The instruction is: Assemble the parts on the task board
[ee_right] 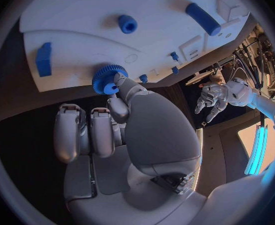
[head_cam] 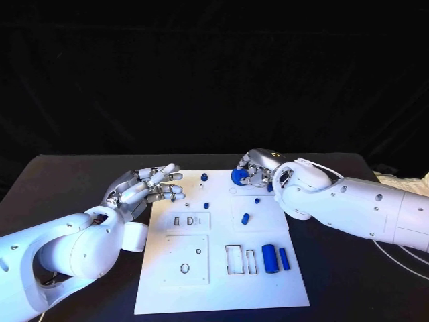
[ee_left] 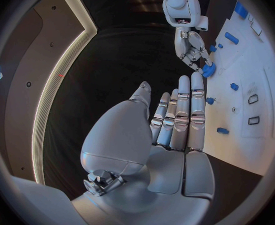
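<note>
Black tabletop [head_cam: 79,174] under white task board [head_cam: 219,282]. Small blue toothed plastic gear [ee_right: 107,78] pinched in right hand [head_cam: 256,168] at board's far edge; left hand [head_cam: 145,186] spread apart, empty. Judged light, rigid; best gripped across toothed rim.

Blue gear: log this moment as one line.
right robot hand: pinches blue gear at far edge of task board | left robot hand: open, holds nothing, beside board

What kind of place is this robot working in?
Probably a robotics lab or demo booth: a black table against a dark backdrop, a white task board with small blue parts, and the right hand holding a blue gear.
</note>
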Tool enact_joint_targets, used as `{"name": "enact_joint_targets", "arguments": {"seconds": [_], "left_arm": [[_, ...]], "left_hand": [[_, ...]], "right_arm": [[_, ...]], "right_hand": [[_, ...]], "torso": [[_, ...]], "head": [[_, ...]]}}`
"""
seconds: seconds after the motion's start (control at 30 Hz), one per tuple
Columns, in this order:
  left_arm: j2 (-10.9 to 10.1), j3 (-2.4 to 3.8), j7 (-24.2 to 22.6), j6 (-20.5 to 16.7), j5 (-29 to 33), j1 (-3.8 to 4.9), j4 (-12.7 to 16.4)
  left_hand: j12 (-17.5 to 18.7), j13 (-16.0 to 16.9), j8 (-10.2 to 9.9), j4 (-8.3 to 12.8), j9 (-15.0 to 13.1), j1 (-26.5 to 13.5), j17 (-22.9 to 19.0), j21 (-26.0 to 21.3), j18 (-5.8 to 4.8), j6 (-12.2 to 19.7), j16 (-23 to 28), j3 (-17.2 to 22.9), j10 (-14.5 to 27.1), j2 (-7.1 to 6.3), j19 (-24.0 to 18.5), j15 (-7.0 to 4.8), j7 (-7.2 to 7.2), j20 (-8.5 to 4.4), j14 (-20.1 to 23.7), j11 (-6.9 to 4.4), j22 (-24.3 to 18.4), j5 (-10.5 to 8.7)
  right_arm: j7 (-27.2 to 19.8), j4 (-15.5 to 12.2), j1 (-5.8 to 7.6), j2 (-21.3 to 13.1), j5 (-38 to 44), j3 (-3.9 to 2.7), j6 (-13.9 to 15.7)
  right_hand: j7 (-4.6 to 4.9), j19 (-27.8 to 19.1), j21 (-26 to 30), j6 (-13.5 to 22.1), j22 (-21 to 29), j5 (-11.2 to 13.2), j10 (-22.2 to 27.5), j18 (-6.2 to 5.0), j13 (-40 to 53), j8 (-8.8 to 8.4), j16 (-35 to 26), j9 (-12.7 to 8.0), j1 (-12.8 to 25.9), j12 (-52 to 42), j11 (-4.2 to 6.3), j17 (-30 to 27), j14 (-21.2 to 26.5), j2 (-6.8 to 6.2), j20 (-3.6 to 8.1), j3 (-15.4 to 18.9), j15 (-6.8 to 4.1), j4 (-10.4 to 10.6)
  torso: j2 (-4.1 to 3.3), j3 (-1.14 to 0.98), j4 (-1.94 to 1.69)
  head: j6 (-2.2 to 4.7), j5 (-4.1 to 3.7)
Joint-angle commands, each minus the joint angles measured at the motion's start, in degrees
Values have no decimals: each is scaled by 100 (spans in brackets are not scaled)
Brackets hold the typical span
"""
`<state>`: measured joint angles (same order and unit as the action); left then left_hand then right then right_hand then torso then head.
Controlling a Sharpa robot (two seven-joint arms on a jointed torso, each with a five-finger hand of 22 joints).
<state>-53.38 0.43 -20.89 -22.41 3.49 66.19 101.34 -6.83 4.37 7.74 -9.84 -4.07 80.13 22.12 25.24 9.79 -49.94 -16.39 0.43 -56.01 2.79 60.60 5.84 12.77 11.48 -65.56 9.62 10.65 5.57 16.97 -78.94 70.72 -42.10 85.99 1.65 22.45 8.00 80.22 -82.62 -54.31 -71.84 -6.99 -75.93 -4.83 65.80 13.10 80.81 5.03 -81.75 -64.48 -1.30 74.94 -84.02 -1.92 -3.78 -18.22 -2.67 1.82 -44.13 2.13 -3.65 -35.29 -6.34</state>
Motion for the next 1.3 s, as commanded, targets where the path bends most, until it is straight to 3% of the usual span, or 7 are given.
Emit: {"name": "enact_joint_targets", "arguments": {"seconds": [0.03, 0.43, 0.57, 0.9, 1.3], "left_arm": [[15, 4, -46, 118, 10, 6, 0], [41, 4, -29, 127, 10, 6, -6], [48, 4, -31, 128, 10, 6, -6], [60, 4, -33, 124, 10, 7, -14], [64, 5, -32, 129, 10, 7, -19]], "left_hand": [[24, -7, -33, 29, 3, 33, 8, 30, 56, 21, 19, 7, 27, 35, -40, -4, 55, -2, 41, 21, 10, 33], [25, -7, -34, 56, 2, 59, 28, 35, 58, 18, 20, 22, 22, 50, -44, -7, 52, -3, 46, 18, 12, 34], [26, -6, -34, 61, 2, 63, 32, 36, 58, 18, 20, 25, 21, 52, -45, -8, 51, -4, 47, 18, 13, 34], [26, -6, -34, 61, 2, 63, 32, 36, 58, 18, 20, 25, 21, 52, -45, -8, 51, -4, 47, 18, 13, 34], [26, -6, -34, 61, 2, 63, 32, 36, 58, 18, 20, 25, 21, 52, -45, -8, 51, -4, 47, 18, 13, 34]], "right_arm": [[-107, -133, 11, 63, 261, -3, 404], [-100, -290, 20, 551, 121, -3, 243], [-95, -226, 19, 721, 118, -3, 125], [-25, 114, -2, 1103, 181, 12, -157], [175, 280, -40, 1229, 343, 23, -272]], "right_hand": [[-220, -14, -25, -475, 2, -21, -1, 98, -2, 361, -1, 381, 147, 27, 28, 221, -337, 24, 37, -49, -26, 26], [-187, -23, -15, -369, 22, -76, 43, 95, -81, 267, -45, 372, 400, 168, 6, 177, -328, -52, 35, -141, -14, 82], [-168, -24, -13, -328, 25, -71, 85, 95, -147, 218, -58, 360, 461, 258, -8, 164, -325, -75, 28, -161, -3, 98], [-147, -34, -4, -297, 42, -70, 113, 91, -188, 161, -78, 348, 541, 323, -27, 144, -321, -105, 15, -175, 11, 122], [-131, -52, 11, -276, 73, -52, 149, 85, -233, 115, -104, 340, 598, 394, -40, 116, -314, -147, 4, -176, 23, 134]], "torso": [[1, 8, -6], [-1, 19, 0], [-2, 18, -15], [-7, 6, -3], [-3, 3, 8]], "head": [[2, 7], [12, 59], [6, 57], [-10, 84], [-45, 92]]}}
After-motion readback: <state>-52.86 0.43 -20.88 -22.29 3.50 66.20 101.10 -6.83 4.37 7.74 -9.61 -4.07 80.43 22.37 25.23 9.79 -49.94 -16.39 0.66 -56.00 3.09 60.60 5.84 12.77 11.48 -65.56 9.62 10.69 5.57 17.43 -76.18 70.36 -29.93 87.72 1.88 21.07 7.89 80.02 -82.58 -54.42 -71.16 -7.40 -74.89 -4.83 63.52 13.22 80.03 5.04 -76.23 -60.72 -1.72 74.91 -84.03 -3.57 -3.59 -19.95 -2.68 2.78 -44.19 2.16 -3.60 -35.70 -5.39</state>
